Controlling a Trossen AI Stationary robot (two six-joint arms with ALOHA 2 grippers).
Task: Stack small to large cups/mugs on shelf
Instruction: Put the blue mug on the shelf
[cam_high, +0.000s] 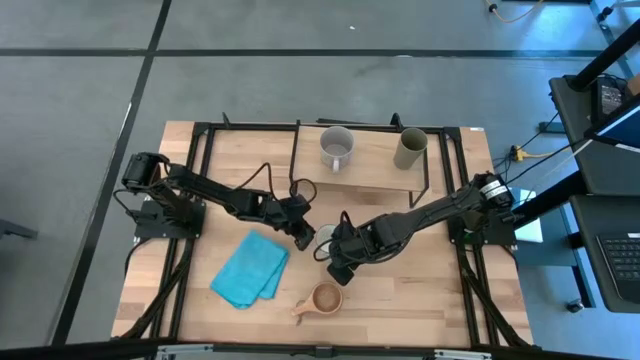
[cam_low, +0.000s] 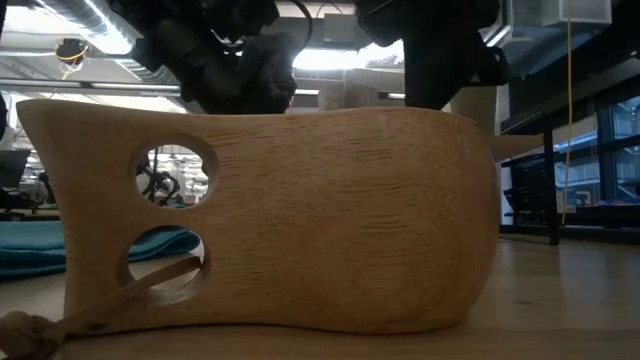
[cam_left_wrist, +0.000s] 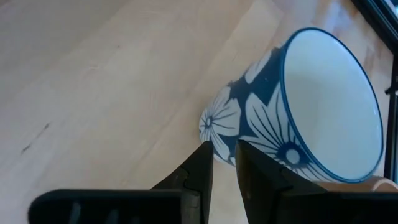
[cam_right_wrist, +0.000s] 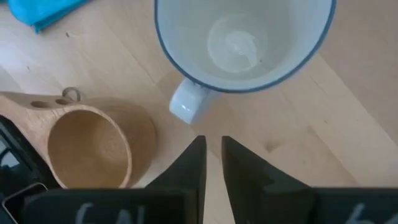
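No brand or writing can be read anywhere; the only marking is the pattern on the white mug (cam_left_wrist: 292, 118), dark blue with white flower petals and a blue rim, which the left wrist view shows and the overhead view does not.

From above, that mug (cam_high: 326, 238) stands on the desk (cam_high: 440, 300) between the two arms, mostly hidden by them. The left tool (cam_high: 302, 240) is just beside it on one side, the right tool (cam_high: 338, 268) on the other. In the left wrist view the left tool (cam_left_wrist: 222, 155) has its fingers nearly together, tips right at the mug's outer wall, perhaps touching it. The right tool (cam_right_wrist: 212, 146) is likewise almost closed and empty, its tips just short of the mug's white handle.

The wooden cup (cam_high: 324, 298) sits near the desk's front edge, close to the right tool, and fills the low view (cam_low: 290, 220), blocking nearly everything behind. A blue cloth (cam_high: 250, 268) lies beside it, toward the left arm's side.

On the shelf (cam_high: 375, 165) stand a grey mug (cam_high: 337, 148) and an olive-green tumbler (cam_high: 410, 148), well apart.
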